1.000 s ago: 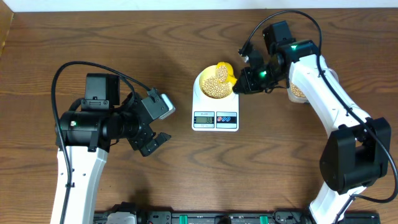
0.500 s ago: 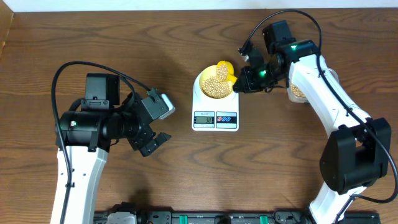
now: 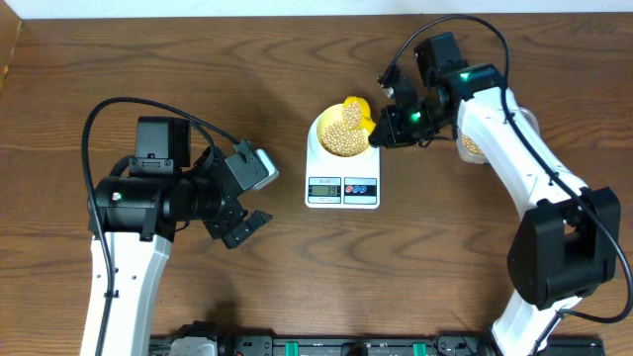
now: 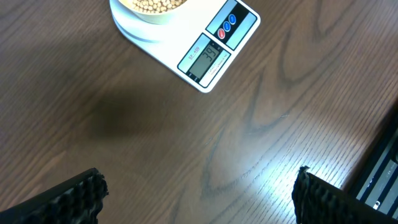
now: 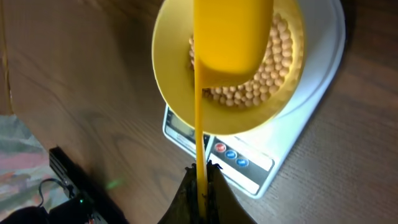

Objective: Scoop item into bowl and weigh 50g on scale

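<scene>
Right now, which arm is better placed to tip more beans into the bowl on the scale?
Right: the right gripper is shut on the yellow plastic scoop over the round yellow bowl; left gripper hangs open, away.

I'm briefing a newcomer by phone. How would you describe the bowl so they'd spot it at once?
On the table, find the white scale. On its platform sits a small round yellow bowl holding beans. Unlike the yellow scoop tipped over it, it has no handle.
</scene>
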Available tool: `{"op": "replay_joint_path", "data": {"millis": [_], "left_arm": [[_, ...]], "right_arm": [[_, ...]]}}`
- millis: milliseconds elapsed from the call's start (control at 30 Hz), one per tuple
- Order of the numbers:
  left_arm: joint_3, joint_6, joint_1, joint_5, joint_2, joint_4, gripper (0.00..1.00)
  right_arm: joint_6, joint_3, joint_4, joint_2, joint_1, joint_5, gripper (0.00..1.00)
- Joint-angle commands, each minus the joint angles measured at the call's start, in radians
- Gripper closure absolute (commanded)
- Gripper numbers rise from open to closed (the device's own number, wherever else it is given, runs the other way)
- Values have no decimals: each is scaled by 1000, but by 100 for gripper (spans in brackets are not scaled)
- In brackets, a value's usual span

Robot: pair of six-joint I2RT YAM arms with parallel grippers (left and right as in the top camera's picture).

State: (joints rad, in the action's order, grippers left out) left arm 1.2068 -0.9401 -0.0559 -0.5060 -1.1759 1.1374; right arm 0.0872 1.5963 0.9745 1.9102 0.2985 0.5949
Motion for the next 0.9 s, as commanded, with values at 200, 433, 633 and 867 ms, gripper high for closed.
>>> {"op": "replay_joint_path", "data": {"millis": [200,433,633,867], "left_arm": [[10,-9,3,2,7,3,2],[10,-9,3,2,7,3,2],[10,-9,3,2,7,3,2],[10,-9,3,2,7,3,2]], "right_arm": [[7,20,-13,-26,11,-3,99],[-29,20,21,-33,6,-19,99],[-27,20,17,-32,11,-40,99],[-7,20,32,-33,10,-86,99]]}}
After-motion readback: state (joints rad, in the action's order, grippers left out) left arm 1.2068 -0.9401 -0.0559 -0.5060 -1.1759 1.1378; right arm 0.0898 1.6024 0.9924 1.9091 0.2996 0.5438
